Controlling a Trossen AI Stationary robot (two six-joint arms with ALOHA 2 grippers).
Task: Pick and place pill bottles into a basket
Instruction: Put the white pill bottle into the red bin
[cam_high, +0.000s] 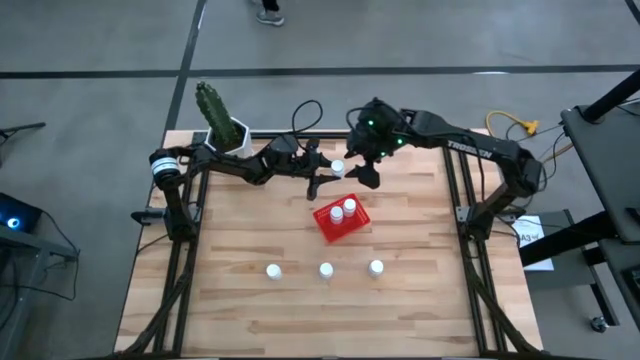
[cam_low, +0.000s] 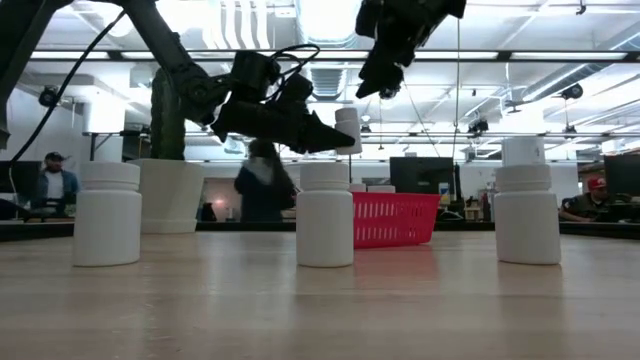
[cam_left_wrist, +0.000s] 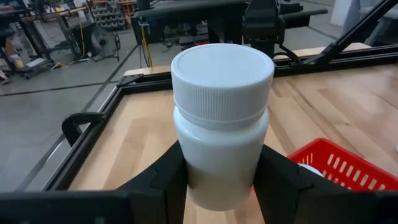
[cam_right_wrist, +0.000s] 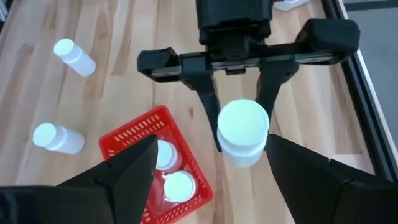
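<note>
- My left gripper is clamped on a bottle, one finger on each side of its body, cap up, so its long axis stands upright.
- This held bottle hangs in the air just off the basket, beyond its far corner as seen from above, and clear of the table.
- My right gripper hovers over that same bottle with its fingers spread wide on either side and nothing between them; it touches nothing that I can see.
- The basket already holds two bottles, upright, side by side; the rest of it looks free.
- Three more bottles stand in a row on the near side of the basket, well apart from it and from each other.
- My judgement: the move turns on the bottle lying straight below my right gripper, far closer than the row, so either the right takes it or the left carries it the short way over the basket.
</note>
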